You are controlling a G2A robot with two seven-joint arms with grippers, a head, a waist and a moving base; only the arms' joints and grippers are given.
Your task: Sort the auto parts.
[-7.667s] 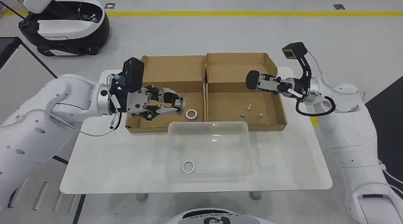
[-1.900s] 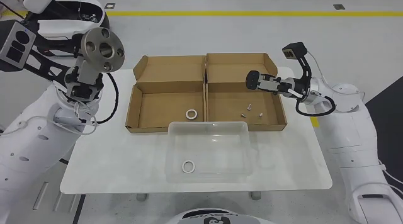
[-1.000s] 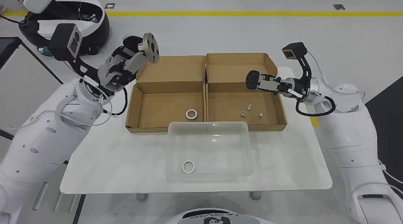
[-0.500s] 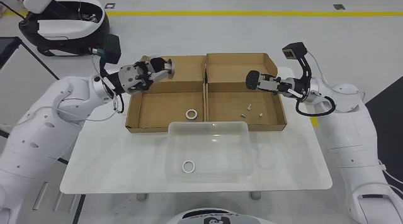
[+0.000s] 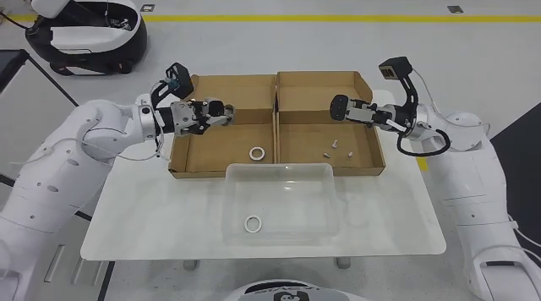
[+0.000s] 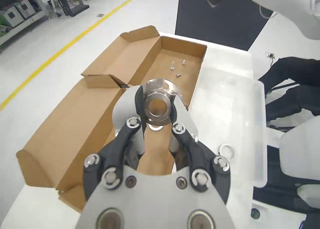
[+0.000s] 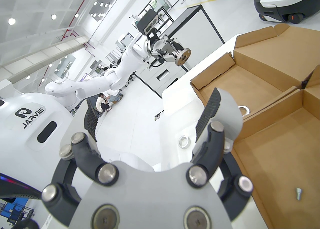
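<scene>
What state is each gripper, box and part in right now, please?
left gripper, shut on the flange above the left box.
flange, gripped, off the table.
right gripper, open and empty.
left box, open, one ring inside.
right box, open, three small bolts inside.
clear bin, uncovered, a second ring inside.

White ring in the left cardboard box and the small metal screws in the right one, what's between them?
Top view: between white ring and metal screws, only the boxes' adjoining cardboard walls.
</scene>
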